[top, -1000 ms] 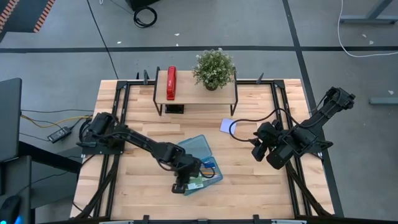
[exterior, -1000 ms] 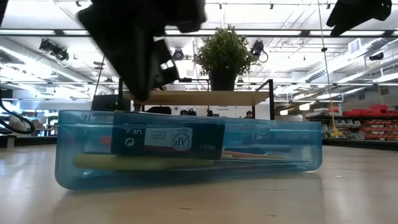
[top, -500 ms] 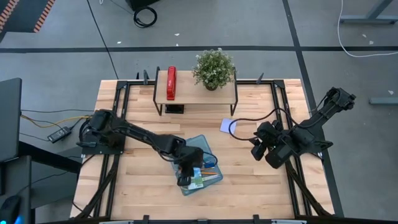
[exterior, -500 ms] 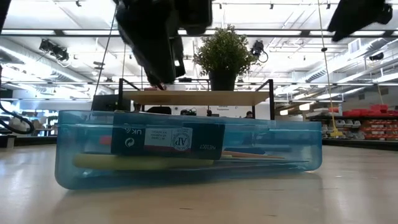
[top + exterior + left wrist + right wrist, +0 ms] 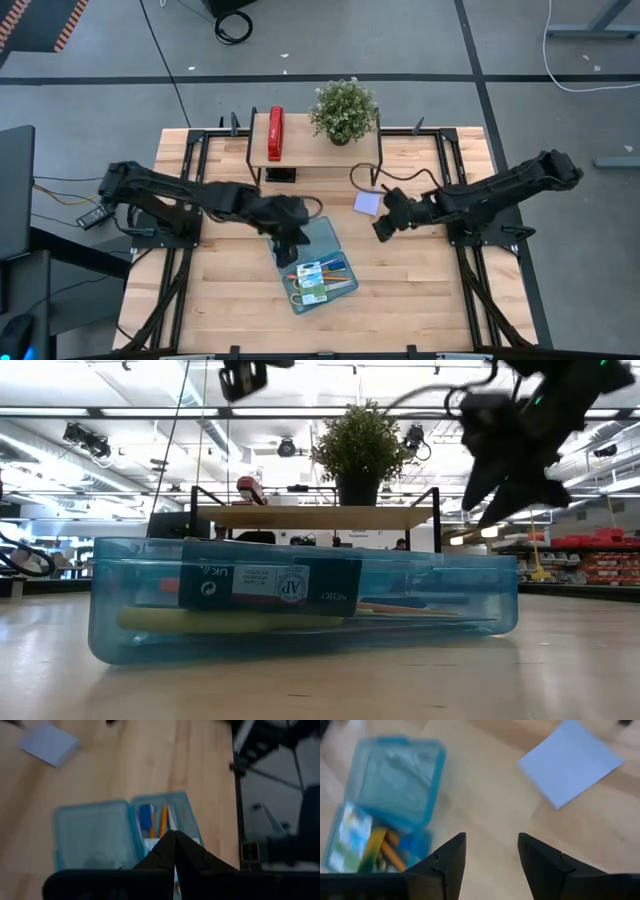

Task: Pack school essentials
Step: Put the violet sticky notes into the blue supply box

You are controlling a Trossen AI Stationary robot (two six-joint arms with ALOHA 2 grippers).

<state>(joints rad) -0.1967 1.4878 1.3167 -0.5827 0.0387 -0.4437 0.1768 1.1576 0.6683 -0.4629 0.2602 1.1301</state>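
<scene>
Progress: you had most of the school essentials in the blue case [image 5: 318, 262] at lower centre of the high view: the green-blue printed packet [image 5: 313, 282], an orange pencil [image 5: 163, 819] and a blue item lay in its lower half, lid flat open above.
Remaining: the lavender sticky-note pad [image 5: 367, 202] was still on the bare table [image 5: 420, 290], right of the case and well apart from it; closing the lid looked undone too.
Left gripper [image 5: 291, 249]: jaws pressed together, holding nothing, hanging over the case's open lid.
Right gripper [image 5: 382, 226]: jaws open to a moderate gap, empty; it hung just below the pad in the high view, not touching it.
Next, as a judgement: your right arm looked placed to collect the pad.
Shelf: red stapler [image 5: 275, 134] untouched at upper centre.
</scene>
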